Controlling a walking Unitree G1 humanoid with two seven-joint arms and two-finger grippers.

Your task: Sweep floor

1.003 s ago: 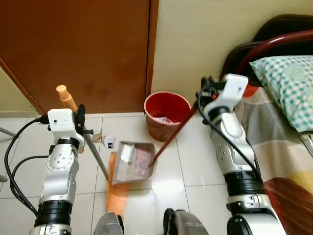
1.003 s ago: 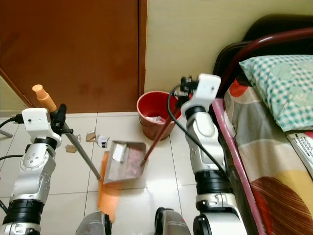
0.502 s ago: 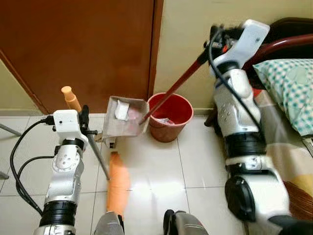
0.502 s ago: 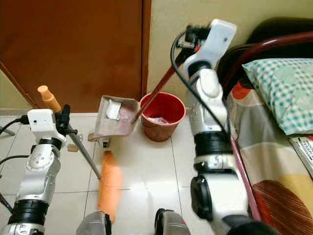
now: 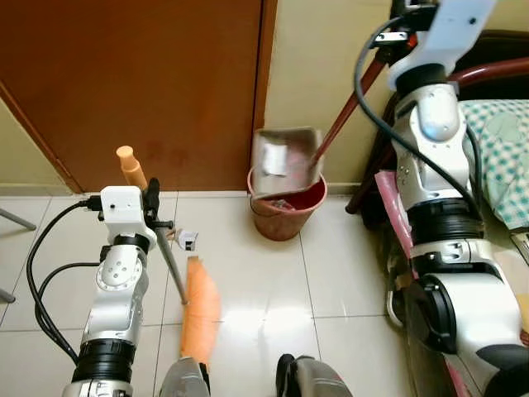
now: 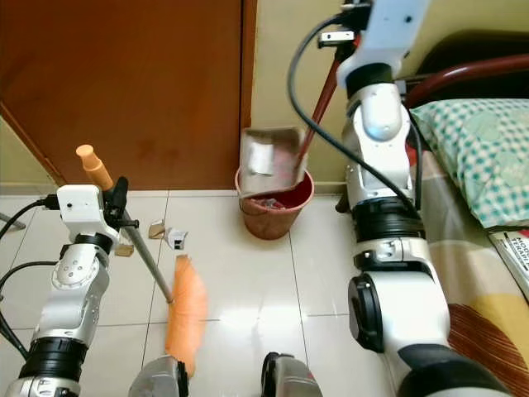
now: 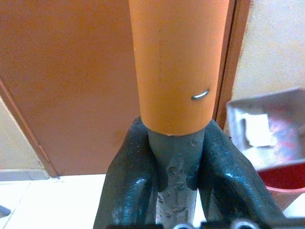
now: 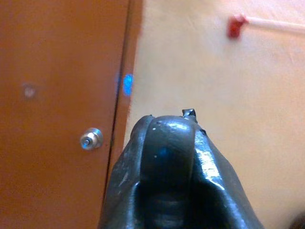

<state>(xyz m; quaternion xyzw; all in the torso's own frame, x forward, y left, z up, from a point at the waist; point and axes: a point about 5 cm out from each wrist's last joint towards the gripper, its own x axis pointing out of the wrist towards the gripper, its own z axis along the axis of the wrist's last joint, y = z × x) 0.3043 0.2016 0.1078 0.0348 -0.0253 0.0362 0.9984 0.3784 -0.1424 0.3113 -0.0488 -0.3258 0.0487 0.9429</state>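
My right gripper (image 5: pixel 402 16) is raised high by the wall, shut on the red handle (image 5: pixel 351 103) of the grey dustpan (image 5: pixel 285 160). The pan hangs tilted over the red bucket (image 5: pixel 288 211), with a white scrap and reddish dust still inside it. My left gripper (image 5: pixel 153 207) is shut on the broom's grey shaft (image 7: pixel 175 157), just below its orange grip (image 5: pixel 128 165). The shaft slants down to the orange bristles (image 5: pixel 198 318) resting on the white tiles. A small white box (image 5: pixel 188 241) and a brown scrap (image 6: pixel 154 229) lie on the floor beside the broom.
A brown door (image 5: pixel 132 83) with a round knob (image 8: pixel 90 139) stands behind the bucket. The bed with a checked pillow (image 5: pixel 504 157) and its dark red frame (image 5: pixel 496 70) runs along the right. Black cables (image 5: pixel 37 273) hang beside my left arm.
My right arm has lifted the dustpan off the floor, up and right, until it tilts over the red bucket. The left gripper and broom stay roughly in place.
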